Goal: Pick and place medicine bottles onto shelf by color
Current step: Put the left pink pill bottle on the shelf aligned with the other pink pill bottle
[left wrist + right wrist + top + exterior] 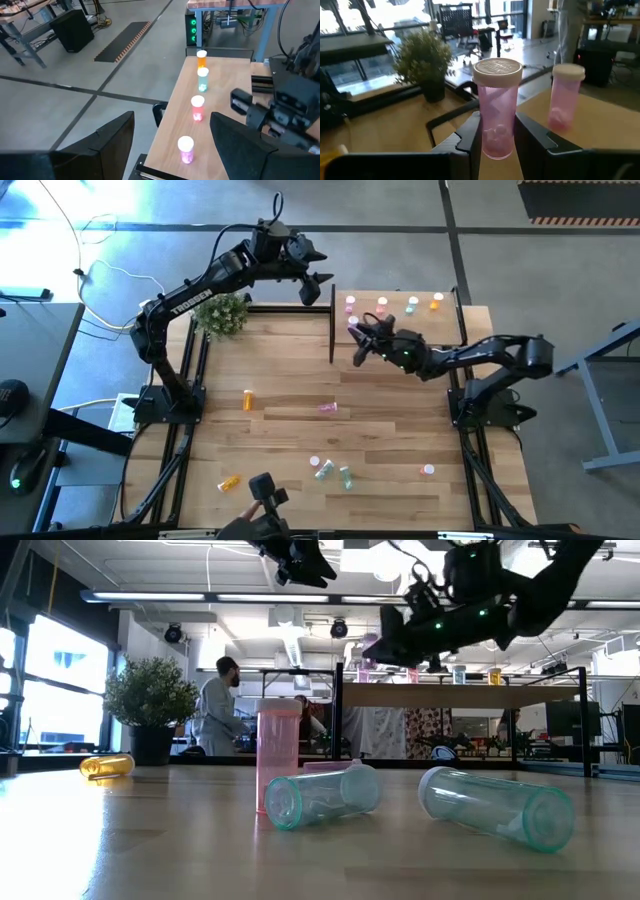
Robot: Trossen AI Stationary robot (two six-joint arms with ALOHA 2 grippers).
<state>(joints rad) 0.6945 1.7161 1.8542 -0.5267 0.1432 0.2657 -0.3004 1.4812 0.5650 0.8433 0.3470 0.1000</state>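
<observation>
The pink translucent medicine bottle with a white cap [497, 107] stands upright, long axis vertical and cap on top, clamped between the two dark fingers of the right end effector [496, 142], which grasps it low on its body. In the high view that right end effector [362, 338] hangs over the near edge of the light-wood shelf [420, 328], just beside its dark upright edge panel [332, 323]. Four more bottles stand upright in a row along the far side of the shelf: a pink one [186, 149], a red-pink one [197, 108], a pale green one [202, 79] and an orange one [201, 58]; the left wrist view shows their order clearly, while the right wrist view shows only the pink neighbour [565, 95] beside the held bottle. The left end effector [318, 288] hangs with its fingers spread and nothing between them, above the shelf's far corner near the leafy green potted plant [222, 313]. The low view shows two pale green bottles [322, 797] lying on their sides on the striped plank bench [150, 840], their long axes level, with a pink bottle upright behind them [278, 752] and an orange bottle [106, 766] lying farther off.
</observation>
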